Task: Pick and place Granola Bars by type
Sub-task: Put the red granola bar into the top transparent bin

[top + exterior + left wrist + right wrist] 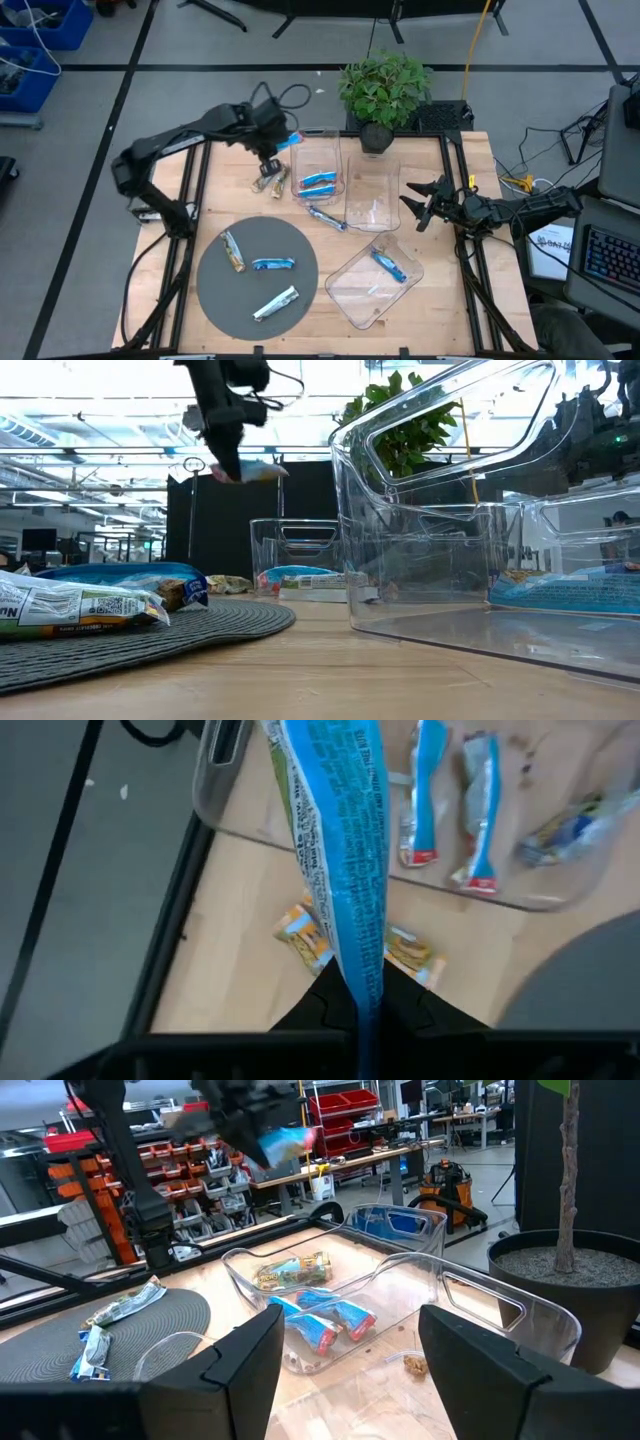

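Note:
My left gripper [272,148] hangs high above the table's far left, shut on a blue granola bar [291,138], just left of the far clear bin [318,150]. That bin holds blue bars [318,183]. A tan bar [272,180] lies flat on the wood below the gripper. The round grey mat [215,290] carries a tan bar [233,252], a blue bar [272,264] and a silvery bar [275,303]. Another blue bar [325,217] lies on the table between bins. My right gripper [422,203] waits open at the right, level, touching nothing. My left gripper pinches one end of the blue bar [366,982] between its two fingers [325,1005], coming from above and slanting down. The wrapper runs on past the fingertips. The bar is lifted clear, high over the tan bar [300,935] on the table.
A second clear bin [373,195] stands right of the first. A third bin [375,285] at the near right holds one blue bar [388,265]. A potted plant [382,95] stands at the far edge behind the bins.

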`<action>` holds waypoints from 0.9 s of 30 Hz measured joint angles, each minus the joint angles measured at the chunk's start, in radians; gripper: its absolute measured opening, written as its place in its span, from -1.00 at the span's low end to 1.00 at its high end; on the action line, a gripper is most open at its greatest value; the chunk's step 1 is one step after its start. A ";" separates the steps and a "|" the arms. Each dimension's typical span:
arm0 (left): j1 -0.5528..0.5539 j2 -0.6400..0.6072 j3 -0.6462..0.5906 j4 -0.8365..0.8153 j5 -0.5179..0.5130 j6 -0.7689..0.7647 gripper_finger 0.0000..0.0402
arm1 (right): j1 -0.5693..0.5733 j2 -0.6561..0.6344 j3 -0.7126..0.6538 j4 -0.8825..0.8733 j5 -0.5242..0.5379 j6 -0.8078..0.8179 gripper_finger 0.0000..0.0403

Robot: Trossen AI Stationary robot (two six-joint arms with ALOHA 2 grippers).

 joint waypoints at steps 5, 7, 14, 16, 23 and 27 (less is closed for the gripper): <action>0.040 0.135 0.099 0.002 0.022 0.099 -0.95 | 0.000 0.000 0.000 0.000 0.000 0.000 0.11; 0.053 0.184 0.149 0.003 0.041 0.121 -0.95 | 0.000 0.000 0.000 0.000 0.000 0.000 0.11; 0.062 0.330 0.297 0.005 0.065 0.189 -0.96 | 0.000 0.000 0.000 0.000 0.000 0.000 0.11; 0.064 0.364 0.321 0.005 0.087 0.203 -0.96 | 0.000 0.000 0.000 0.000 0.000 0.000 0.11; 0.063 0.459 0.345 0.008 0.107 0.232 -0.96 | 0.000 0.000 0.000 0.000 0.000 0.000 0.11; 0.056 0.492 0.345 0.017 0.117 0.238 -0.96 | 0.000 0.000 0.000 0.000 0.000 0.000 0.11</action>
